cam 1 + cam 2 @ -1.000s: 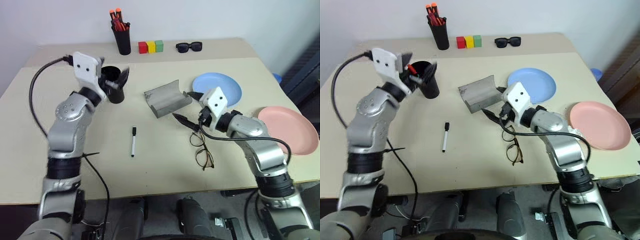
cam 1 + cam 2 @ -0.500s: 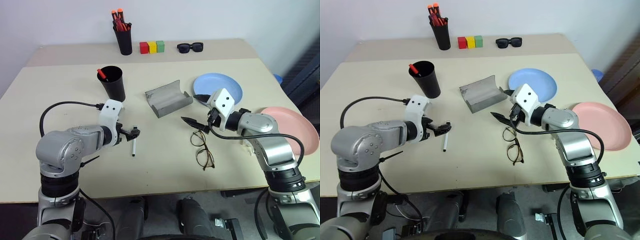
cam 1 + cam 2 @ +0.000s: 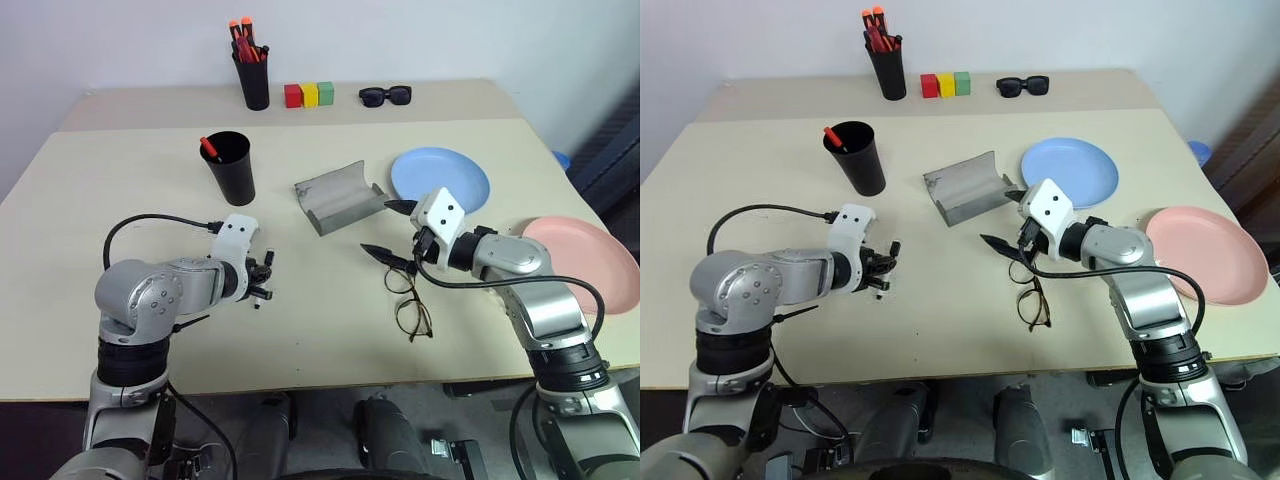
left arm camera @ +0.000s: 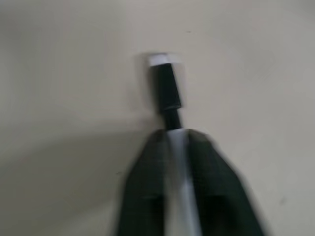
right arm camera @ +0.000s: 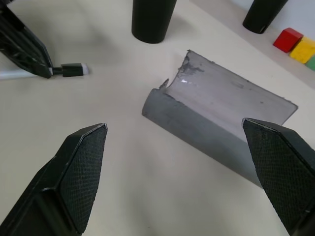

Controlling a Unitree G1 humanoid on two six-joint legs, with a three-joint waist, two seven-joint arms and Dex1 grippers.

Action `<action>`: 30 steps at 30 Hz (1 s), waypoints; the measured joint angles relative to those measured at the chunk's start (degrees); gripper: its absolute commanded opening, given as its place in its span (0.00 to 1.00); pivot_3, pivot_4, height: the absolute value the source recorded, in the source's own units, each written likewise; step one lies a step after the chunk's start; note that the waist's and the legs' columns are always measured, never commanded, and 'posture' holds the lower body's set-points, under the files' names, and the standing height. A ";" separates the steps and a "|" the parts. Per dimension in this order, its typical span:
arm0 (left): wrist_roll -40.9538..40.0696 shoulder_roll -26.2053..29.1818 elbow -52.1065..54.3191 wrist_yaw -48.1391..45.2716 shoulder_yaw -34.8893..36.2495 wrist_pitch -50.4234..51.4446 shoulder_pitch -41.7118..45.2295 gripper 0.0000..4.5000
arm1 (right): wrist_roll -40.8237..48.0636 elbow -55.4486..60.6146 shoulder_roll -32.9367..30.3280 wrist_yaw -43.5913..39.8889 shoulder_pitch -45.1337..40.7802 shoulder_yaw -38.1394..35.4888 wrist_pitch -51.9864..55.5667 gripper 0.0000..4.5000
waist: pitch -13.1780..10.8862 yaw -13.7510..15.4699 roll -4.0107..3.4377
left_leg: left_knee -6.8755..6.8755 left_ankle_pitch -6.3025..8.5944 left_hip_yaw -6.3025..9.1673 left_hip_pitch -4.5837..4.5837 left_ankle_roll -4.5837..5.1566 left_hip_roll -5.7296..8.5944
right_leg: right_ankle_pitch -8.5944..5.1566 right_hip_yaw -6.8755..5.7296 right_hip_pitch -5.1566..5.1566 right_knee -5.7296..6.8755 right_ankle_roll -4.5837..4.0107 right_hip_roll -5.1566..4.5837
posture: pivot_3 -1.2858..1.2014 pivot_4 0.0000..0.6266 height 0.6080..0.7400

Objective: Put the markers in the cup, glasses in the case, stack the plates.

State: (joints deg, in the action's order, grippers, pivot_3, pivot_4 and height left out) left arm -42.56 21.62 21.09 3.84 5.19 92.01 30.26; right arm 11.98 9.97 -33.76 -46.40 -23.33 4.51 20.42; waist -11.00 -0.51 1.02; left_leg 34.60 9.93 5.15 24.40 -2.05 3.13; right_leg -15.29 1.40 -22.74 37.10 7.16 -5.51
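Down from the cup (image 3: 230, 166) near the worktop's (image 3: 120, 190) far left edge, the left gripper (image 3: 883, 270) has dropped to mid-worktop and its fingers (image 4: 206, 191) have closed on the white marker (image 4: 166, 93). They pinch close to one end, so it may swing or slip when lifted. The right gripper (image 3: 389, 229), fingers spread wide and empty, hovers over the glasses (image 3: 408, 296); thin wire could skid away. The case (image 3: 338, 195) lies open and empty, while the cup holds the red-capped marker (image 3: 208, 147).
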 measured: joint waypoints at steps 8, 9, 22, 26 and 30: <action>2.09 -0.35 3.44 -4.28 0.08 -10.32 0.79 0.00 | 0.89 2.30 -0.01 -1.24 1.91 0.43 0.78 1.00 | -0.02 -0.11 0.03 | 0.08 0.02 -0.01 0.06 -0.01 -0.01 | -0.09 -0.01 -0.01 -0.04 -0.16 0.00 | 0.52 0.24 1.00; 3.05 0.53 5.01 -6.33 0.06 -14.92 0.77 0.00 | 1.32 2.64 0.00 -1.54 2.45 0.65 1.11 1.00 | -0.01 -0.17 0.02 | 0.05 0.02 -0.04 0.05 -0.02 -0.02 | -0.09 0.00 -0.02 -0.05 -0.17 -0.01 | 0.52 0.24 1.00; 32.68 -1.87 -16.92 -1.77 -1.59 -68.24 13.62 0.00 | 4.37 3.87 12.40 4.03 -0.96 4.13 3.00 1.00 | -0.01 1.14 0.02 | 0.12 0.05 -0.10 0.09 0.06 0.06 | 0.01 0.02 0.02 -0.28 -0.01 -0.01 | 0.52 0.24 1.00; 34.01 -5.38 -29.65 -1.26 -0.88 -76.37 17.76 0.00 | 0.76 0.58 18.98 11.15 -5.62 5.49 1.79 1.00 | -0.01 1.10 0.02 | 0.11 0.04 -0.08 0.11 0.06 0.07 | 0.03 -0.01 -0.06 -0.17 0.04 0.00 | 0.52 0.24 1.00; 35.32 -6.72 -39.81 -0.97 0.15 -83.82 21.51 0.00 | -2.46 -2.51 24.41 18.36 -8.74 5.55 -0.02 1.00 | -0.01 0.90 0.02 | 0.08 0.04 -0.09 0.11 0.05 0.08 | 0.03 -0.01 -0.12 -0.06 0.04 0.02 | 0.52 0.24 1.00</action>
State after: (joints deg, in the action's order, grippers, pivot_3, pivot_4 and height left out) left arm -7.24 14.90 -18.72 2.87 5.34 8.19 51.77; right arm 9.51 7.46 -9.34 -28.04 -32.07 10.06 20.40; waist -11.01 0.39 1.04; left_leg 34.68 9.97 5.06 24.51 -2.00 3.20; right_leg -15.25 1.40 -22.86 37.04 7.20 -5.49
